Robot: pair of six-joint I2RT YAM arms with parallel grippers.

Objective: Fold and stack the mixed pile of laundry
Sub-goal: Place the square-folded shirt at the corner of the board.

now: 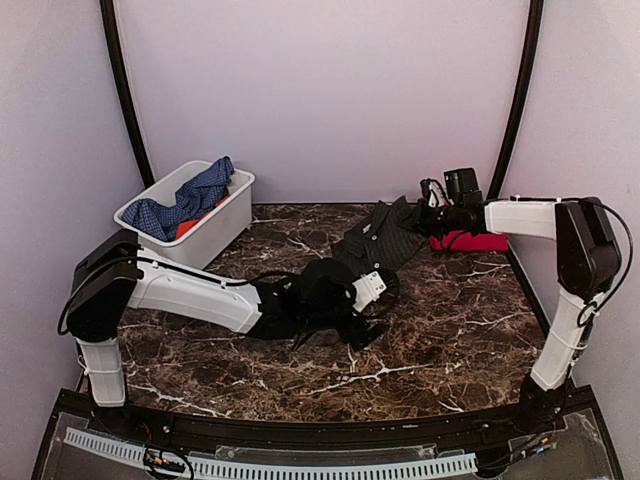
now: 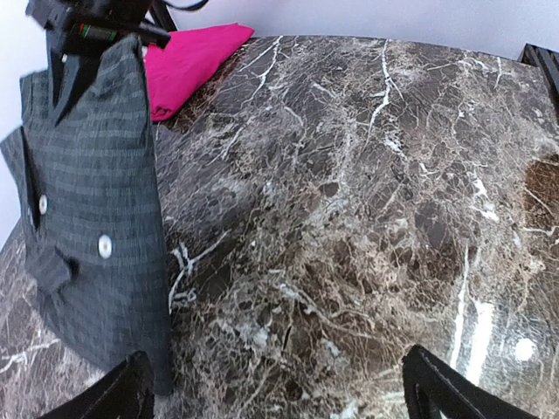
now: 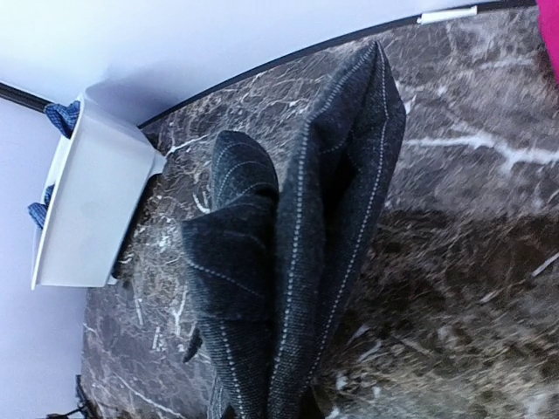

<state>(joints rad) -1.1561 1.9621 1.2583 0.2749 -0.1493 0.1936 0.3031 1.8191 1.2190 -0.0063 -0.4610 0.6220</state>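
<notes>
A dark charcoal pinstriped shirt (image 1: 378,240) is lifted at its far end and trails down to the marble table. My right gripper (image 1: 428,218) is shut on that raised end; in the right wrist view the shirt's folds (image 3: 297,262) fill the space at the gripper (image 3: 288,410) and hide its fingers. My left gripper (image 1: 372,292) stands open just beside the shirt's near end, holding nothing. Its dark fingertips (image 2: 131,393) show wide apart over bare marble, the shirt (image 2: 87,201) hanging to their left. A bright red cloth (image 1: 470,241) lies behind the right gripper.
A white plastic bin (image 1: 236,205) stands at the back left with a blue checked garment (image 1: 190,195) and an orange piece (image 1: 190,229) in it. The bin (image 3: 87,201) also shows in the right wrist view. The red cloth (image 2: 188,61) lies by the far wall.
</notes>
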